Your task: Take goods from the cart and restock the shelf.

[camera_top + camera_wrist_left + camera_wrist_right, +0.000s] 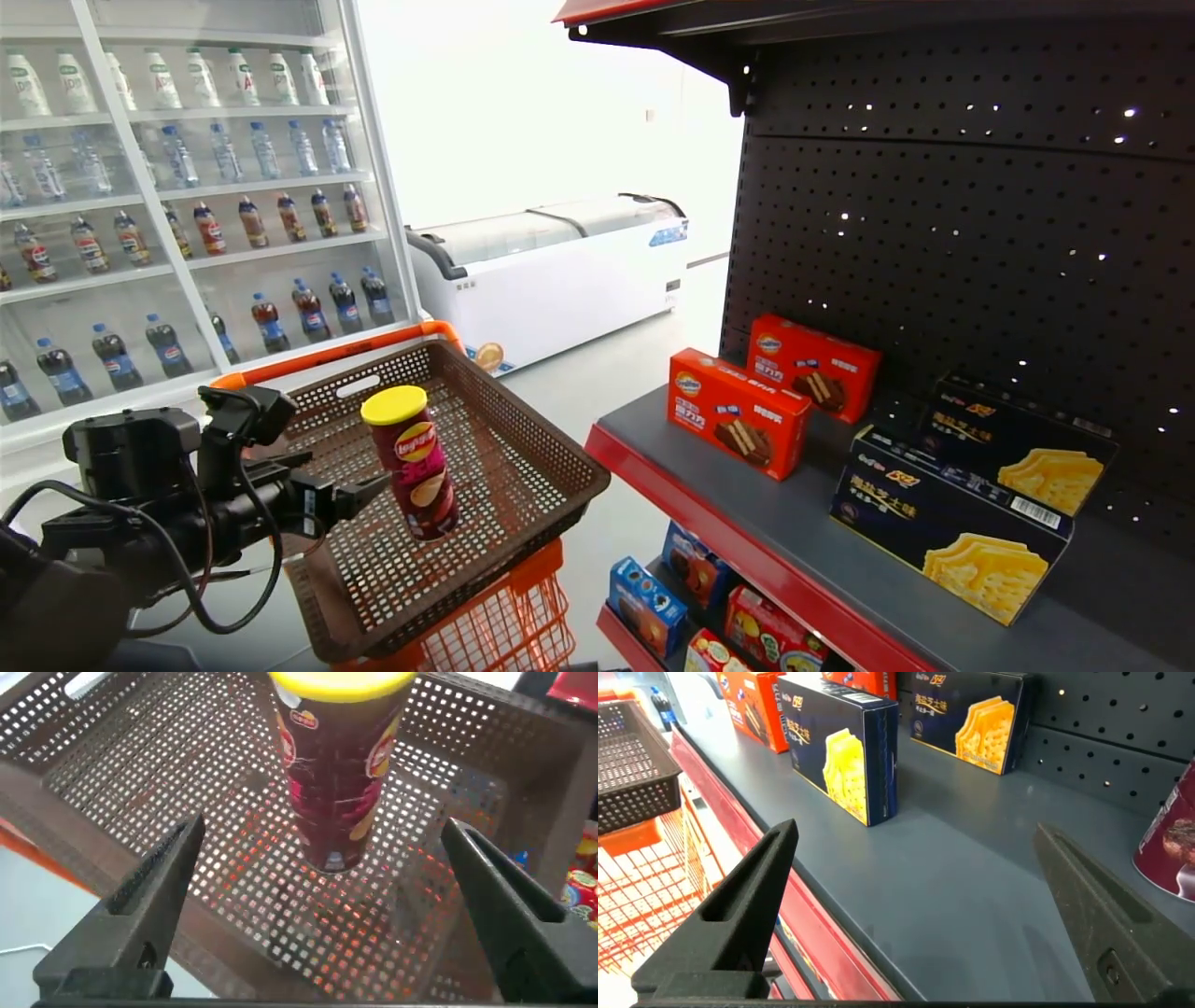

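Over on the left, the left claw [322, 833] hangs wide open above the brown basket [523, 401] on the orange cart [504, 625], with nothing in its grip. A yellow-lidded chip can [415, 462] stands upright on the basket floor just ahead of its fingers. Further right is the grey shelf [822, 532], with two red boxes [738, 411] and then two dark blue ones [952, 523]. The right claw [917, 833] hovers over bare shelf, spread wide and empty, with another can [1172, 849] standing nearby.
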{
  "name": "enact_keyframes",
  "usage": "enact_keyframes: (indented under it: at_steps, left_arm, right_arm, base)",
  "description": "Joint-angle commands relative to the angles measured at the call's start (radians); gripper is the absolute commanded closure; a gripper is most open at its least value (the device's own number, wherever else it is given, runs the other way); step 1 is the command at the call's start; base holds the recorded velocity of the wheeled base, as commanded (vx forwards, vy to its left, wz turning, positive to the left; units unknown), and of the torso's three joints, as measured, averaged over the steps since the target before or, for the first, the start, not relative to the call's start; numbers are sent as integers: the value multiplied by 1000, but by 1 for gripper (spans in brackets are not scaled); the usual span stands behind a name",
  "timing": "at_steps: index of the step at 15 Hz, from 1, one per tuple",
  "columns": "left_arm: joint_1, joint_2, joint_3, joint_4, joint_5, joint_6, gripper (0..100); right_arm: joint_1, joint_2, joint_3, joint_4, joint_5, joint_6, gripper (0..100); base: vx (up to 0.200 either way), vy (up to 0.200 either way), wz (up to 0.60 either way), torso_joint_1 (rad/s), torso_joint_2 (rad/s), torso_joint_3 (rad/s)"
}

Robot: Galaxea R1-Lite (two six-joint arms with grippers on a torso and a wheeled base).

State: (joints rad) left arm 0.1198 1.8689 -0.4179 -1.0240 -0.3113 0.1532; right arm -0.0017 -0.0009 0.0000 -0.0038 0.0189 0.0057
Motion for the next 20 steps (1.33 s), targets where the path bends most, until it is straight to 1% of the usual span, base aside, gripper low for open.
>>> enact_keyframes:
  at_steps: [1,3,8,10,12,14,17,18,20]
  left_arm:
    - [6,115,-39,-42,-15,5,0]
    - [-5,168,-87,-59,-17,6,0]
    - [-49,314,-245,-90,-11,9,0]
    - [-60,369,-266,-107,-11,20,0]
    - [-88,437,-297,-179,-9,20,0]
    - [-111,481,-337,-215,-9,20,0]
    - [-112,500,-363,-215,-6,20,0]
    - [-112,515,-383,-214,26,20,0]
    - [-114,523,-386,-217,40,20,0]
  right_arm:
    - [0,1,0,-1,1,0,0]
    - [0,1,0,-1,-1,0,0]
    - [0,1,0,1,1,0,0]
    - [0,1,0,-1,-1,0,0]
    - [0,1,0,-1,1,0,0]
    - [0,1,0,-1,-1,0,0]
    - [0,1,0,-1,-1,0,0]
    - [0,1,0,-1,1,0,0]
    - [0,1,0,-1,-1,0,0]
  base:
    - [0,0,0,0,0,0]
    - [0,0,0,0,0,0]
    - [0,0,0,0,0,0]
    - [0,0,0,0,0,0]
    - [0,0,0,0,0,0]
    - [0,0,0,0,0,0]
    - [0,0,0,0,0,0]
    - [0,0,0,0,0,0]
    - [0,0,0,0,0,0]
